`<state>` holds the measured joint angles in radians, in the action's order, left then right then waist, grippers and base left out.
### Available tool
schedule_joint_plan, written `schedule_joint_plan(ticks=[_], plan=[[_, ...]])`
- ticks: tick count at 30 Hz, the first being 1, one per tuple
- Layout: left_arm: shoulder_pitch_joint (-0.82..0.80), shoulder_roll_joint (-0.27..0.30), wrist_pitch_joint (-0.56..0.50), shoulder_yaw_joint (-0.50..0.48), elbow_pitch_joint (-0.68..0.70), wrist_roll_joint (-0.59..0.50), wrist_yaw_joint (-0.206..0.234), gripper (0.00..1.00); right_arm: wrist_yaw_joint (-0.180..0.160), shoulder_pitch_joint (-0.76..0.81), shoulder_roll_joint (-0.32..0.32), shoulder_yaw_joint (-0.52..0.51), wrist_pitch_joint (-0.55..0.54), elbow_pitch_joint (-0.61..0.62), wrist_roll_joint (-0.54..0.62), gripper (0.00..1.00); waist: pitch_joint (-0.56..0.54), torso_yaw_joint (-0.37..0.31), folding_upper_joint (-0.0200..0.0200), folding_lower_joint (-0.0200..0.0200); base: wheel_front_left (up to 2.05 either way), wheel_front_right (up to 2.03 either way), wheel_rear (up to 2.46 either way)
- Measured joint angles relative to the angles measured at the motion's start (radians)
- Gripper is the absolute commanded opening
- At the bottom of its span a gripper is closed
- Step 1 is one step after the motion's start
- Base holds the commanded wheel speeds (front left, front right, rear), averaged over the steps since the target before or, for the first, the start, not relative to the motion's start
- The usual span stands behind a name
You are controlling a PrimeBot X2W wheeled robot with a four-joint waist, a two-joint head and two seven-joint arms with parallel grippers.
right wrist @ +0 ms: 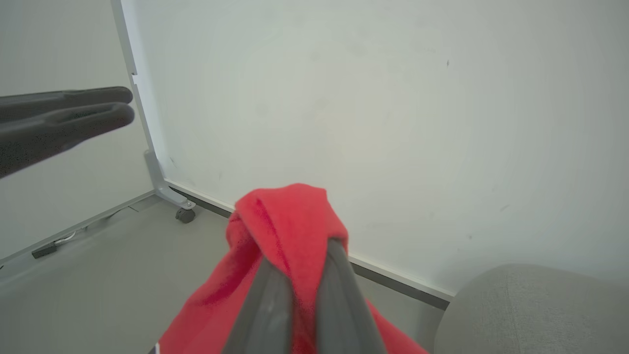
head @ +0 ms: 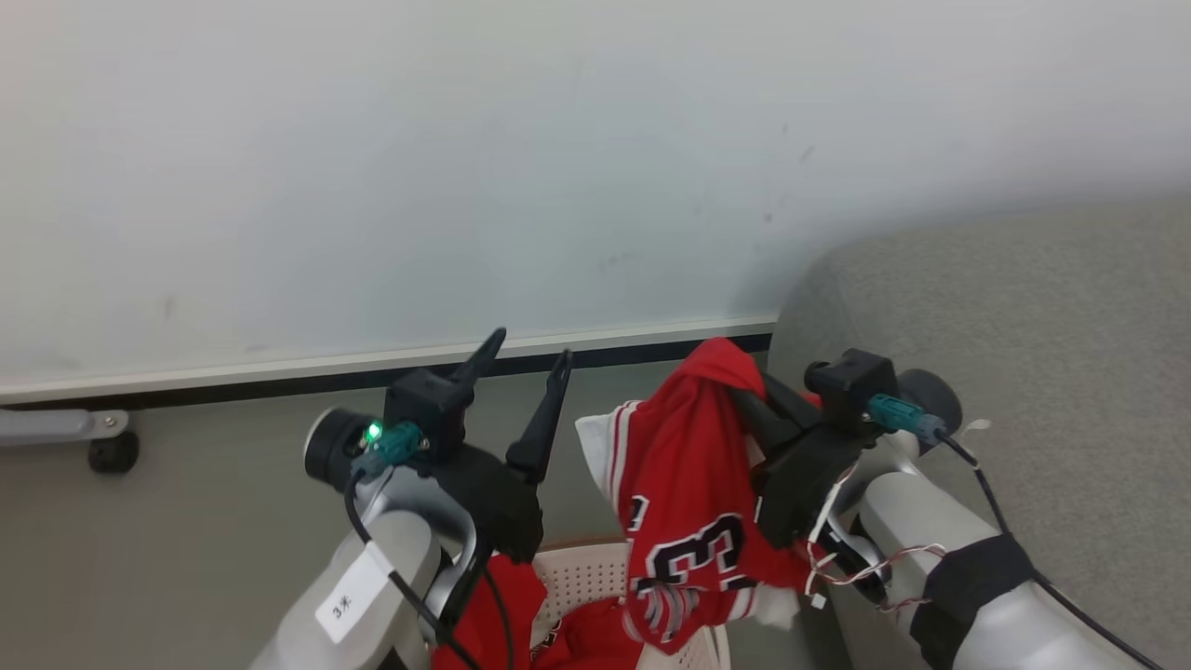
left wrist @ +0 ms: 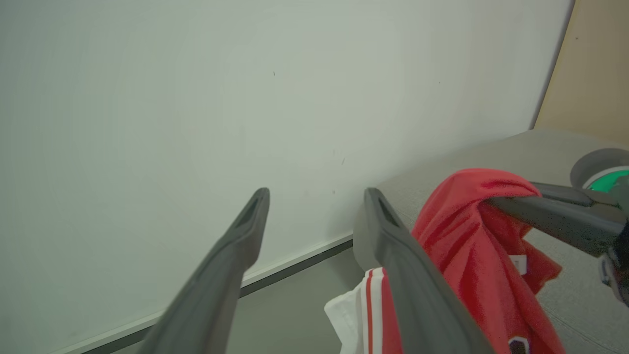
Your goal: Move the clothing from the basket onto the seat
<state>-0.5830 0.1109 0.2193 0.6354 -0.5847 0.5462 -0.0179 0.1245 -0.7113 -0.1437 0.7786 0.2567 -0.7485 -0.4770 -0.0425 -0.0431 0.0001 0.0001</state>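
R pincer (right wrist: 301,251) clamps red jersey (head: 684,479)

Office-like room: wheeled white partition (head: 465,140), sofa seat (head: 1023,326), bare floor (head: 186,521).

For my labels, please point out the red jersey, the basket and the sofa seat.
Red jersey (head: 684,465): head view, hanging front above the number.
Basket (head: 582,579): head view, white perforated wall.
Sofa seat (head: 1042,316): head view, grey fabric surface.

A garment (head: 684,484) is pinched between the jaws of the right gripper (head: 744,395) and hangs below them, over the basket (head: 582,572). The seat (head: 1023,372) lies right of those jaws. The jaws of the left gripper (head: 530,352) are parted and held left of the garment, above more clothing (head: 493,605) in the basket.
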Motion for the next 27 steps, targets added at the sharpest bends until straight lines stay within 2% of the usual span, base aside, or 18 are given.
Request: schedule_joint_plan(ticks=[7, 18, 27], plan=[[0.09, 0.006, 0.012, 0.01, 0.026, 0.002, -0.001, 1.0, -0.012, 0.048, -0.068, -0.016, 0.0, 0.071, 0.022, 0.0, -0.009, -0.052, 0.0, 0.0, 0.0, 0.0, 0.0], [0.195, -0.007, 0.022, 0.032, 0.095, 0.007, 0.0, 1.0, -0.054, 0.117, -0.176, -0.051, 0.0, 0.216, 0.049, 0.0, -0.028, -0.179, 0.0, -0.0001, 0.0, 0.0, 0.0], [0.23, -0.026, 0.025, 0.055, 0.145, -0.002, 0.019, 1.0, -0.062, 0.129, -0.253, -0.081, 0.0, 0.327, 0.066, 0.0, -0.029, -0.286, 0.0, -0.0001, 0.0, 0.0, 0.0]])
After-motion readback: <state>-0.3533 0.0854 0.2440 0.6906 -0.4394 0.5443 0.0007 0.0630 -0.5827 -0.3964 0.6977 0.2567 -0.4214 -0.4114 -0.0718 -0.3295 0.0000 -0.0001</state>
